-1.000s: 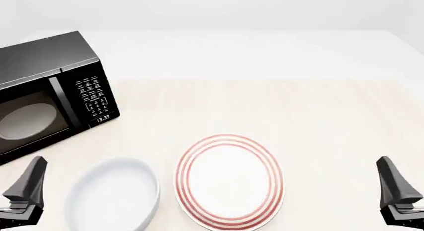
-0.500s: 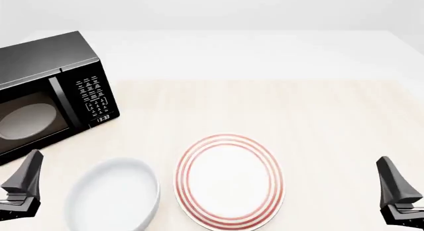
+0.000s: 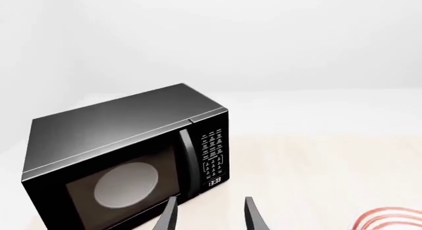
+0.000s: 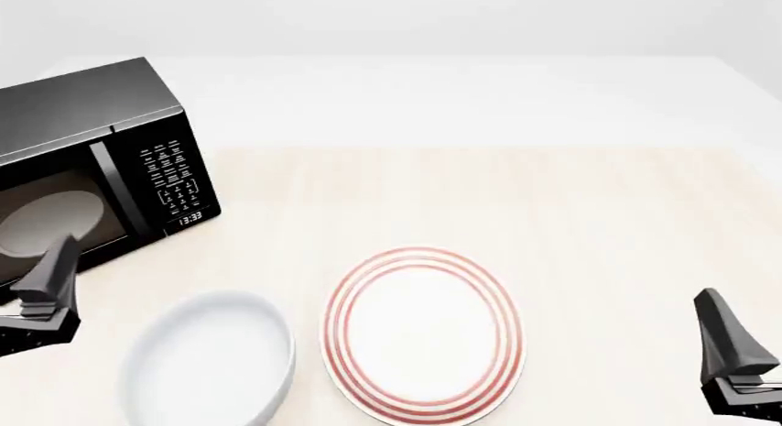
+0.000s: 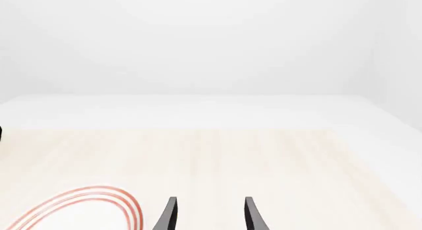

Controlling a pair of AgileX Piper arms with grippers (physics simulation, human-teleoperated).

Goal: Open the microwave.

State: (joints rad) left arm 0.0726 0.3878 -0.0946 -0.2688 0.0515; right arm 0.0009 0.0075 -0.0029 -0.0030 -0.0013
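One closed microwave (image 4: 104,160), one white bowl (image 4: 208,362), one red-ringed plate (image 4: 422,330).
Left gripper (image 3: 209,214) and right gripper (image 5: 209,214): fingers apart, empty.

Both grippers low, L (image 4: 51,261) & R (image 4: 721,321) parted, empty

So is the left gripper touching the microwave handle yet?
Apart. In the left wrist view the left gripper is open with bare table showing between its fingertips, and the microwave handle stands beyond them, not between or against either finger.

Bright even light, faint shadows, sharp renders
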